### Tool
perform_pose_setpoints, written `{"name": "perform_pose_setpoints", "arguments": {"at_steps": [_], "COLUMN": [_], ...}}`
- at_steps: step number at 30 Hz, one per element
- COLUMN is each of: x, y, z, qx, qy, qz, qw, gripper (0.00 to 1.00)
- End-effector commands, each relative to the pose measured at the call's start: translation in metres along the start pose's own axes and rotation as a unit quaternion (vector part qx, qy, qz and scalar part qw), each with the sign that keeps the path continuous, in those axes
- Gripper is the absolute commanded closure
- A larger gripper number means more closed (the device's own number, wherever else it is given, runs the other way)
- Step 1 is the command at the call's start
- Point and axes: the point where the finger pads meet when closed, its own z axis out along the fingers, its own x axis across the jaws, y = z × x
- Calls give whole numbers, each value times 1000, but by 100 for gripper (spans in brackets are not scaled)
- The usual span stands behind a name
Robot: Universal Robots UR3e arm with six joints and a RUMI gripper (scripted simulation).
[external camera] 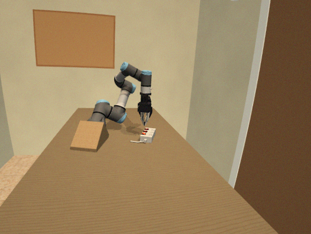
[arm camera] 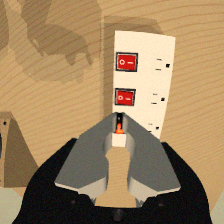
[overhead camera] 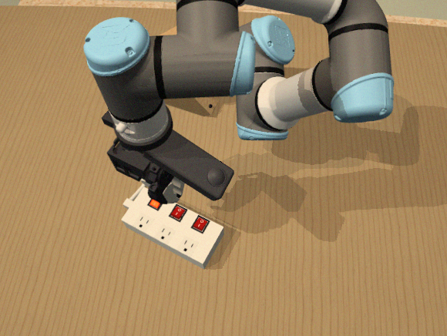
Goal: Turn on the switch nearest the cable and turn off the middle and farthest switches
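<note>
A white power strip (overhead camera: 173, 227) lies right way up on the wooden table, with three red rocker switches and three sockets. Its cable (overhead camera: 132, 196) leaves at the left end. The switch nearest the cable (overhead camera: 154, 203) glows bright orange. The middle switch (overhead camera: 178, 213) and the farthest switch (overhead camera: 200, 223) are dark red. My gripper (overhead camera: 166, 197) is shut and empty, its fingertips hovering a little above the lit switch. In the wrist view the shut fingers hide most of the lit switch, and the two dark switches (arm camera: 125, 96) lie beyond. The side view shows the gripper (external camera: 144, 123) just above the strip (external camera: 148, 134).
A tan wedge block (external camera: 88, 135) stands at the arm's base, left of the strip. The table's right edge (external camera: 187, 146) runs close past the strip. The arm's elbow and its shadow lie behind and to the right of the strip.
</note>
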Motion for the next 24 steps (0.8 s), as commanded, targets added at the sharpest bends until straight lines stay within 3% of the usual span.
{"name": "perform_pose_setpoints", "arguments": {"at_steps": [1, 3, 4, 24], "x": [0, 0, 0, 0], "y": [0, 0, 0, 0], "z": [-1, -1, -1, -13], "qx": [-1, -1, -1, -1], "qy": [1, 1, 1, 1], "qz": [0, 0, 0, 0], "qw": [1000, 1000, 1000, 1000], "gripper": [100, 100, 0, 0]}}
